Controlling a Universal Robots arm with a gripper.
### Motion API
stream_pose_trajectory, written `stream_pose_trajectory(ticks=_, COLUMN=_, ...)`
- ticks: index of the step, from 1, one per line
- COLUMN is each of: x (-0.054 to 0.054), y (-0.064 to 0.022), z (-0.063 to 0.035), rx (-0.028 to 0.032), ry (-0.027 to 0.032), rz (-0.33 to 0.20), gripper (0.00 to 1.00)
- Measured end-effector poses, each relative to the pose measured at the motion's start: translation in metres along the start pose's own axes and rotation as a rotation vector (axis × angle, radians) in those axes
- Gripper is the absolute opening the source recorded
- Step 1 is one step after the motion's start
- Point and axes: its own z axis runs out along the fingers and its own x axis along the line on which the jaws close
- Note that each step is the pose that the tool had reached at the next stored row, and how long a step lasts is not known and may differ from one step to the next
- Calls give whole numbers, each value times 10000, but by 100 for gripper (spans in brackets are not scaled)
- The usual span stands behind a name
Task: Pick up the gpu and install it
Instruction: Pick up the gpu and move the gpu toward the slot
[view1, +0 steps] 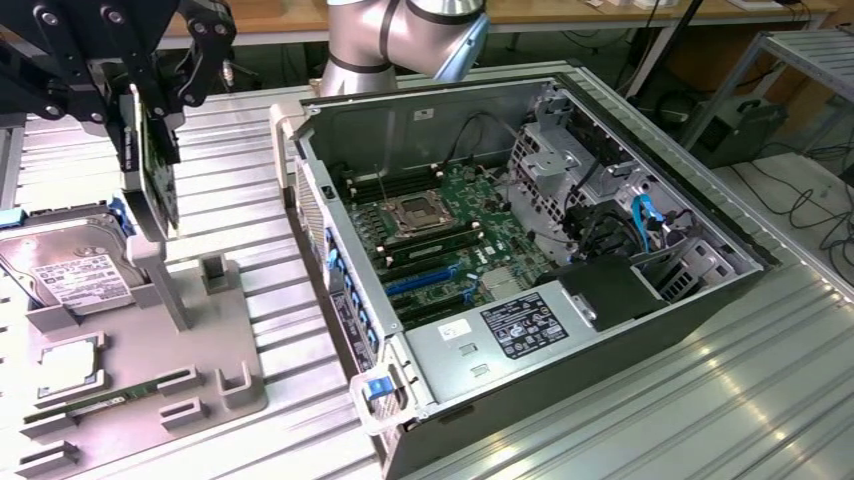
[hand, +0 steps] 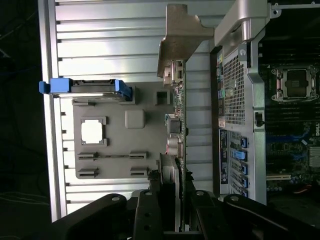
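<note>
**Entry: workstation assembly cell, single arm**

- End effector: black, two-fingered; fingers pressed against both faces of the gpu, clamped on it; outside the computer case, on the exterior view's left of it.
- gpu: green circuit board with a silver end bracket; held upright on edge; outside the computer case, near its perforated outer wall but apart from it; above and to the computer-case side of the grey fixture's upright post.
- Computer case: lying on its side, open face upward; motherboard exposed inside, with a processor socket and blue slots; blue tabs along the wall nearest the gpu.
- Grey fixture: flat on the worktop, on the exterior view's left of the computer case, just beside it.
- Hard drive: silver, white label, blue side rails; on the fixture's end away from the computer case.
- Processor chip: square; seated in a fixture recess.
- Memory stick: slim, green; lying in the fixture.
- Worktop: ribbed aluminium; carries the computer case and the fixture.
- Arm: silver; rising behind the computer case.
</note>
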Motion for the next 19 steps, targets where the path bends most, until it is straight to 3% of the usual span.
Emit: stream_pose_trajectory(ticks=19, x=-100, y=6, z=4, rx=0, ry=0, rz=0, gripper=27)
